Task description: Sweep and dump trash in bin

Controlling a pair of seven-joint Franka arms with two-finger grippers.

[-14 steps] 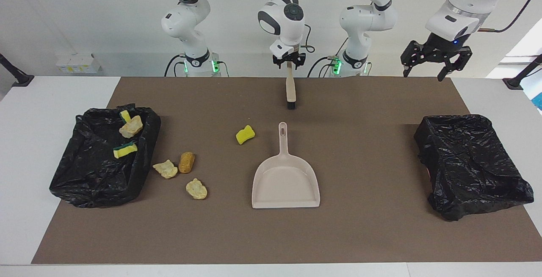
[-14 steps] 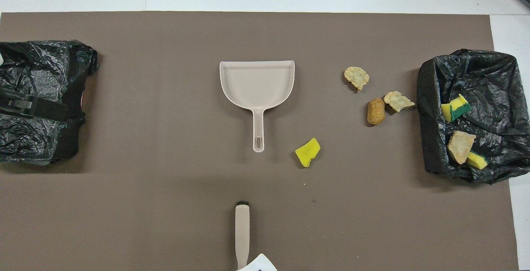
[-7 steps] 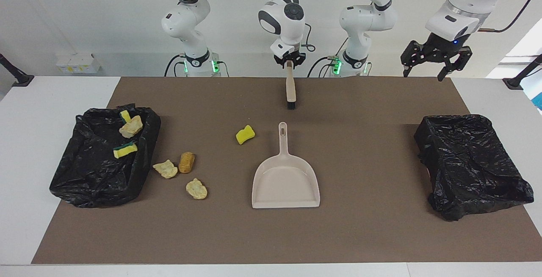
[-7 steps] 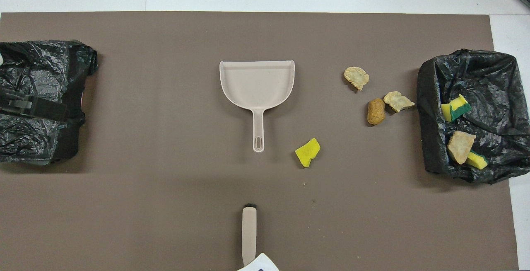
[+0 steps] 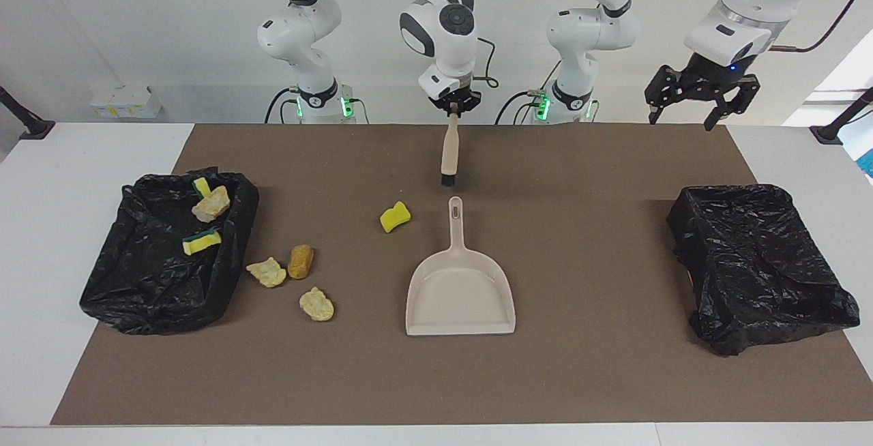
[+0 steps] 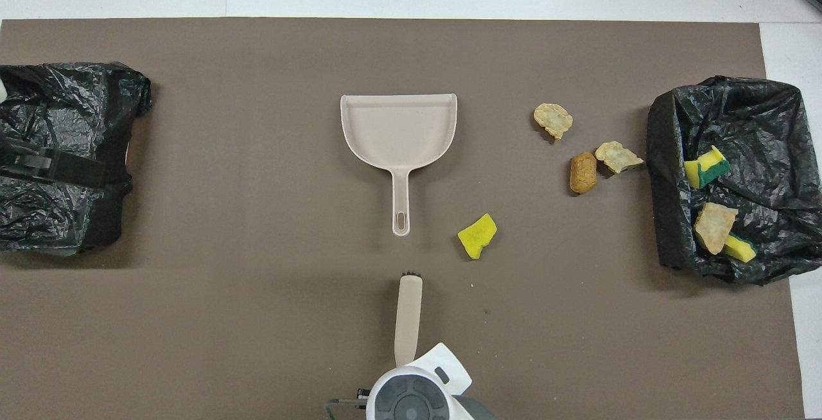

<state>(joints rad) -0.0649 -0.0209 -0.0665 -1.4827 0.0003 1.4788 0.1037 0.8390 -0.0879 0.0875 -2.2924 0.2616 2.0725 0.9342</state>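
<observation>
A: Gripping what, the right tool (image 5: 451,109)?
B: It clamps the brush (image 5: 449,155) by its handle, bristles down, above the mat, near the dustpan (image 5: 460,294) handle.
A: The left tool (image 5: 701,99)?
B: Open, waiting above its end of the worktop.
A: Trash?
B: Four bits (image 5: 301,261) lie on the mat; three (image 5: 202,242) are in the bin (image 5: 136,289).

In the facing view, the beige plastic dustpan (image 5: 460,292) sits at centre frame. Four trash bits (image 5: 289,262) lie at its left, three more (image 5: 204,217) inside the crumpled black bag-lined bin (image 5: 136,289) at left. Another black bag-lined bin (image 5: 757,265) sits at right.
</observation>
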